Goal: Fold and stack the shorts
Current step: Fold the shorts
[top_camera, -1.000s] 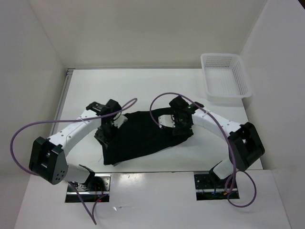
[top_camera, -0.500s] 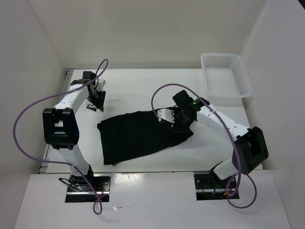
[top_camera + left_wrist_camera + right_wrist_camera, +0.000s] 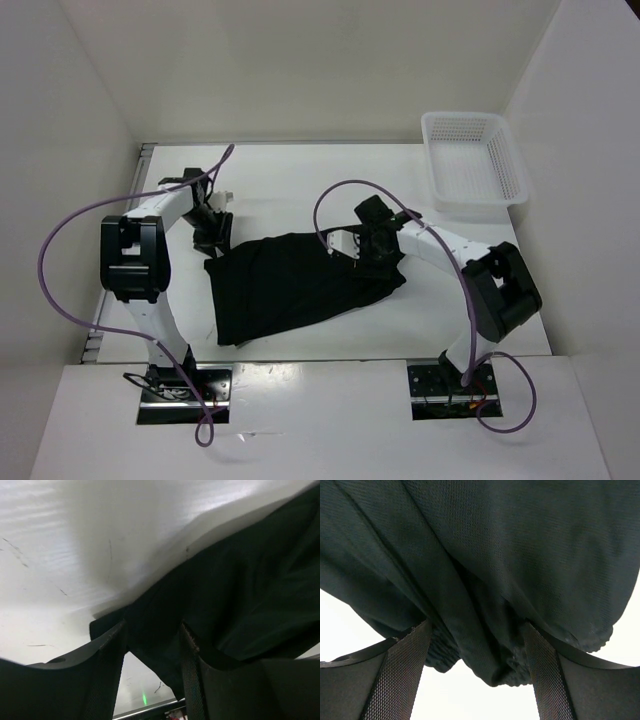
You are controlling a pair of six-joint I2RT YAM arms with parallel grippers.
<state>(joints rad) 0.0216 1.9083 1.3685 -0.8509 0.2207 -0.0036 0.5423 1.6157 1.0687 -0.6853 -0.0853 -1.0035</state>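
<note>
White walls are closing in 1 smooth white table (image 3: 300,175) on 3 sides, and bare surface is showing along its far edge and at its near right. 2 white-and-black arms are reaching inward, the left arm (image 3: 135,255) and the right arm (image 3: 445,245), each trailing 1 looping purple cable (image 3: 45,270). 1 pair of black shorts (image 3: 290,285) is lying rumpled near the table's middle, its near edge coming close to the table's near edge; in the right wrist view the soft cloth is showing a fine knit and a gathered hem. 1 rectangular white plastic mesh basket (image 3: 470,200) is sitting in the far right corner, well apart from the shorts. The left gripper (image 3: 152,627) is hovering at the shorts' far left corner, its fingers standing apart with a flap of cloth between them and table showing in the gap. The right gripper (image 3: 477,625) is sitting at the far right corner, its fingers spread wide around a bunched fold, not clamped.
</note>
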